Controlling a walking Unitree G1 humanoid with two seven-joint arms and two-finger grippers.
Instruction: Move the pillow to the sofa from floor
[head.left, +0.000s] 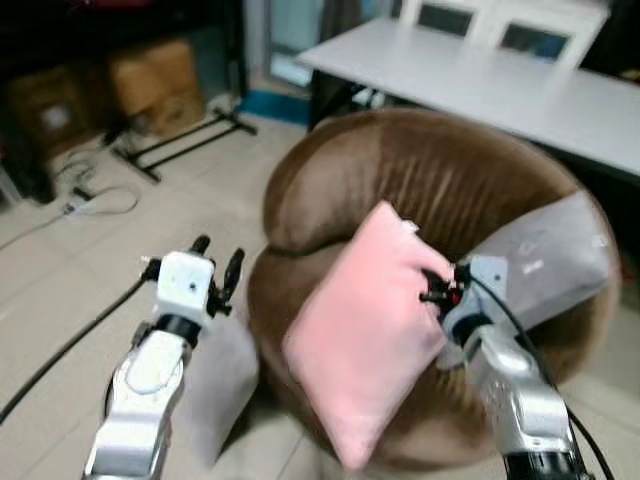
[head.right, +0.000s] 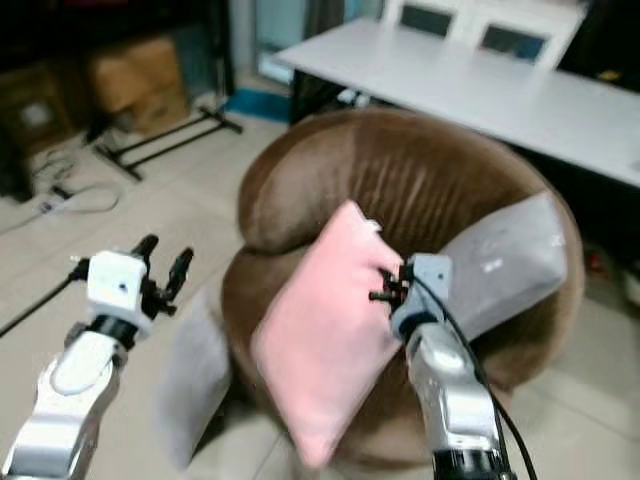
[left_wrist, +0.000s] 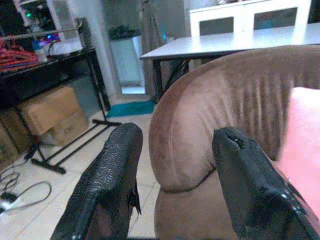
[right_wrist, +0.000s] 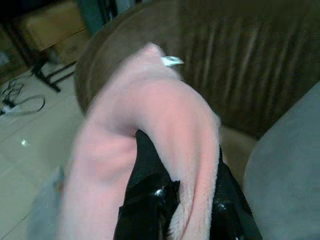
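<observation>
My right gripper (head.left: 436, 291) is clenched on the edge of the pink pillow (head.left: 365, 325), holding it up over the seat of the round brown sofa (head.left: 420, 180). A grey cushion (head.left: 555, 255) leans on the sofa's right side. My left gripper (head.left: 218, 262) hovers beside the sofa, fingers spread and holding nothing.

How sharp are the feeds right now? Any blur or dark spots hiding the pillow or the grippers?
Both eye views are softly motion-blurred, worst on the pink pillow and the right gripper. Right wrist view smears the pillow edge pinched between its fingers. Left wrist view is sharpest, with the open left gripper before the brown sofa. The shelving at the left is dim.
</observation>
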